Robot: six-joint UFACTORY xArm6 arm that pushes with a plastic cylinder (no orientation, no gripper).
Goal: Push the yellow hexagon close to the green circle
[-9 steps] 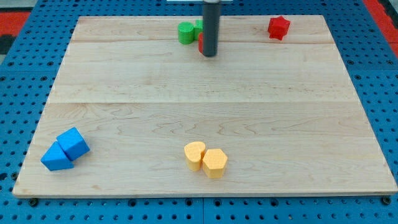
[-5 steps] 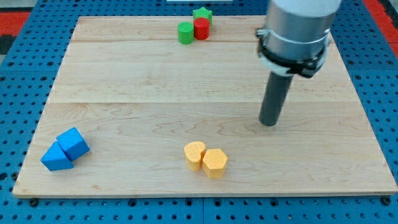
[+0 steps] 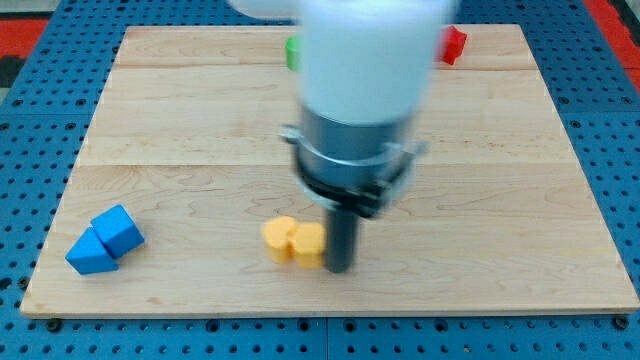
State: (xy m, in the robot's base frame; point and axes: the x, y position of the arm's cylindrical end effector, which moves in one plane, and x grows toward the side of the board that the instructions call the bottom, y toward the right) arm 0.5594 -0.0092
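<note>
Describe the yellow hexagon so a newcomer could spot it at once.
Look along the wooden board's bottom edge, near the middle, where two yellow blocks touch. The yellow hexagon is the one on the view's right, directly against my tip; its neighbour, the other yellow block, lies farther left.

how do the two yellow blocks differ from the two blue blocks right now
The yellow blocks sit near the board's bottom middle, with my tip against their right side; the blue blocks sit at the bottom left, far from my tip. The yellow pair looks blurred and rounded; the blue pair looks sharp-edged and angular. Both pairs sit touching, side by side.
</note>
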